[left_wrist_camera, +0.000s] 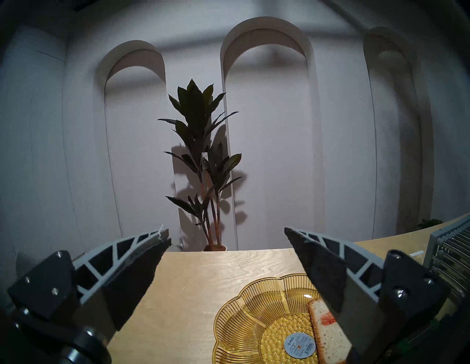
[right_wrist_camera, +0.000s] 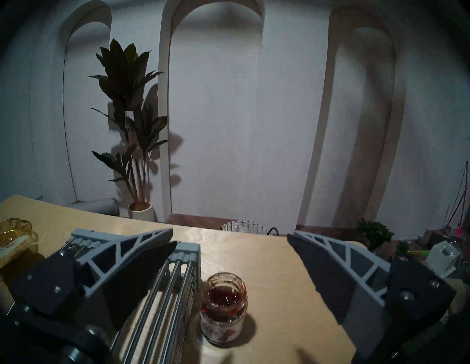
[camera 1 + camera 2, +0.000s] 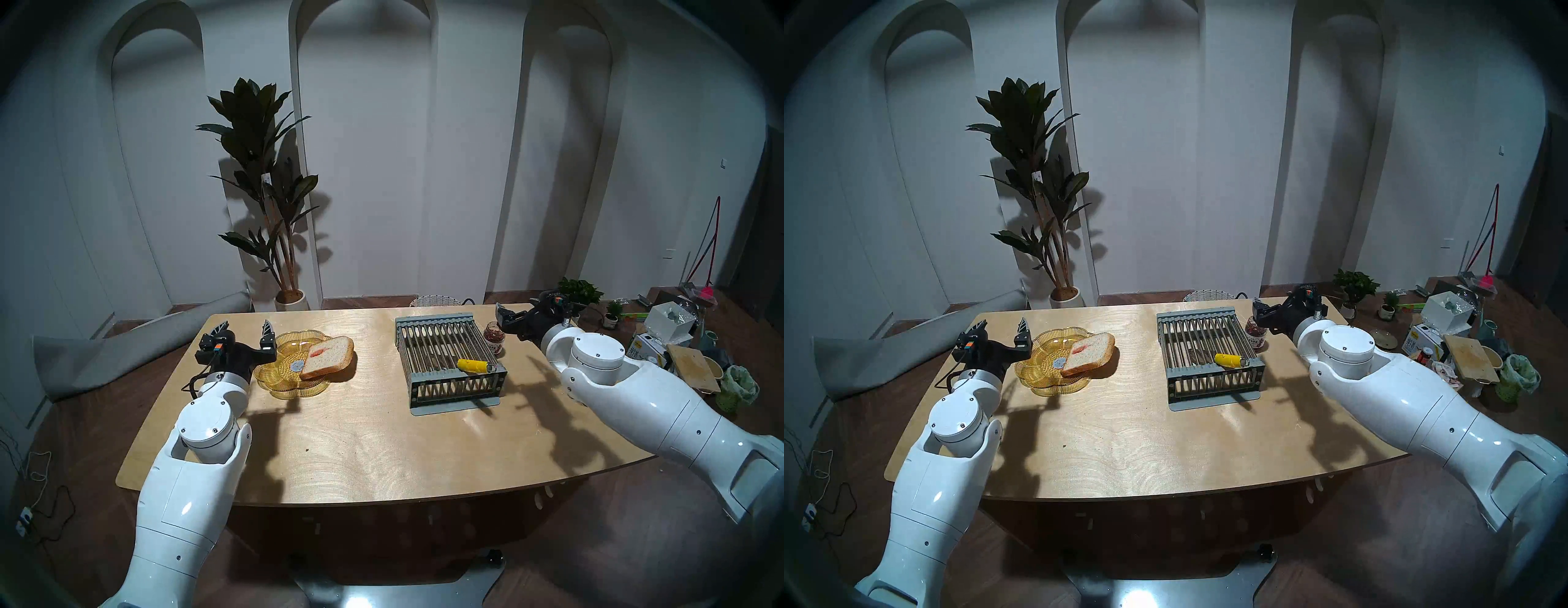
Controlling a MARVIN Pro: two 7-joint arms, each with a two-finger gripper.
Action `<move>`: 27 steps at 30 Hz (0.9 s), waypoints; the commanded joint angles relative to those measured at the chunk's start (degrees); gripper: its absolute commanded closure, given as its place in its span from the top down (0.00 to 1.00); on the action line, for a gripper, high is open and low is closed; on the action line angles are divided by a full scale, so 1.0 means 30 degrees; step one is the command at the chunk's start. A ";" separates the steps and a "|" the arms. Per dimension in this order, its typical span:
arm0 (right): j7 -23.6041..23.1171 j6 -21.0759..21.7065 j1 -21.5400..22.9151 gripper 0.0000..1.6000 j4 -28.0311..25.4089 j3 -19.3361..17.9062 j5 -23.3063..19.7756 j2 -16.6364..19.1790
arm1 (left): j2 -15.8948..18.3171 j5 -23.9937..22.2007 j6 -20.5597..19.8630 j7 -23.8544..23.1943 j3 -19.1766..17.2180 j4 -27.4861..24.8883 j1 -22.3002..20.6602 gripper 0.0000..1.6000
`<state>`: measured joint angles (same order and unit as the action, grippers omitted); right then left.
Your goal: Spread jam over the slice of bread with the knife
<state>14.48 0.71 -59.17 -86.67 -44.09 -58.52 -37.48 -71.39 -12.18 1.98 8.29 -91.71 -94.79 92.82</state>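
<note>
Jam (image 2: 224, 297) jar's label is unreadable; left gripper (image 3: 245, 330) and right gripper (image 2: 230, 237) are both released.

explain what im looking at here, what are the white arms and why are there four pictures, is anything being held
The white arms belong to a two-armed robot. Two pictures come from cameras on its head, looking down at a wooden table; they are almost the same. The other two come from a camera on each wrist, so you see that hand's two dark fingers at the bottom corners.

On the table: an amber glass plate with a slice of bread lying partly over its edge, a small red smear of jam on it. To the right stands a grey metal rack with a yellow-handled knife resting on top, and beside it an open jam jar.

The left hand is by the plate, the right hand near the jar. Both are open and hold nothing.
</note>
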 commanded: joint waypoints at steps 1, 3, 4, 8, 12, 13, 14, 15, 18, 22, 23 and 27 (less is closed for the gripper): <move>-0.2276 -0.1265 0.0327 1.00 0.0207 -0.0173 -0.0989 0.0976 | 0.0393 -0.0216 0.1133 -0.0554 -0.0448 -0.0693 0.0425 1.00; -0.3070 -0.1685 0.0246 1.00 0.0306 -0.0009 -0.1104 0.1147 | 0.0346 -0.0333 0.1372 -0.0736 -0.0498 -0.0708 0.0545 1.00; -0.3442 -0.1868 0.0204 1.00 0.0331 0.0041 -0.1164 0.1210 | 0.0350 -0.0337 0.1452 -0.0796 -0.0496 -0.0701 0.0593 1.00; -0.4714 -0.2636 0.0198 1.00 0.0582 0.0320 -0.1423 0.1419 | 0.0454 -0.0484 0.1955 -0.1232 -0.0462 -0.0607 0.0799 1.00; -0.6294 -0.3474 0.0279 1.00 0.1072 0.0606 -0.1687 0.1616 | 0.0625 -0.0590 0.2491 -0.1712 -0.0412 -0.0510 0.0984 1.00; -0.6620 -0.3669 0.0265 1.00 0.1207 0.0667 -0.1787 0.1644 | 0.0646 -0.0606 0.2575 -0.1784 -0.0403 -0.0488 0.1011 1.00; -0.6815 -0.3810 0.0252 1.00 0.1334 0.0723 -0.1926 0.1649 | 0.0661 -0.0689 0.2636 -0.1892 -0.0410 -0.0473 0.1029 1.00; -0.7273 -0.4119 0.0286 1.00 0.1583 0.0814 -0.1953 0.1641 | 0.0682 -0.0687 0.2740 -0.1958 -0.0406 -0.0446 0.1041 1.00; -0.8818 -0.4919 0.0439 1.00 0.2333 0.1057 -0.2313 0.1527 | 0.0779 -0.0909 0.2629 -0.2269 -0.0396 -0.0466 0.1006 1.00; -0.9671 -0.5380 0.0469 1.00 0.2778 0.1103 -0.2707 0.1345 | 0.0702 -0.1089 0.2414 -0.2308 -0.0392 -0.0449 0.0863 1.00; -1.0495 -0.5407 0.0558 1.00 0.3119 0.1042 -0.3064 0.1162 | 0.0539 -0.1385 0.1807 -0.2131 -0.0482 -0.0518 0.0689 1.00; -1.1529 -0.5643 0.0610 1.00 0.3584 0.0877 -0.3120 0.0917 | 0.0418 -0.1783 0.1156 -0.1931 -0.0628 -0.0543 0.0417 1.00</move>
<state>-15.19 -13.74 -58.77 -77.20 -40.26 -66.53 -33.45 -69.65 -16.39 7.78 1.66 -92.97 -95.14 96.27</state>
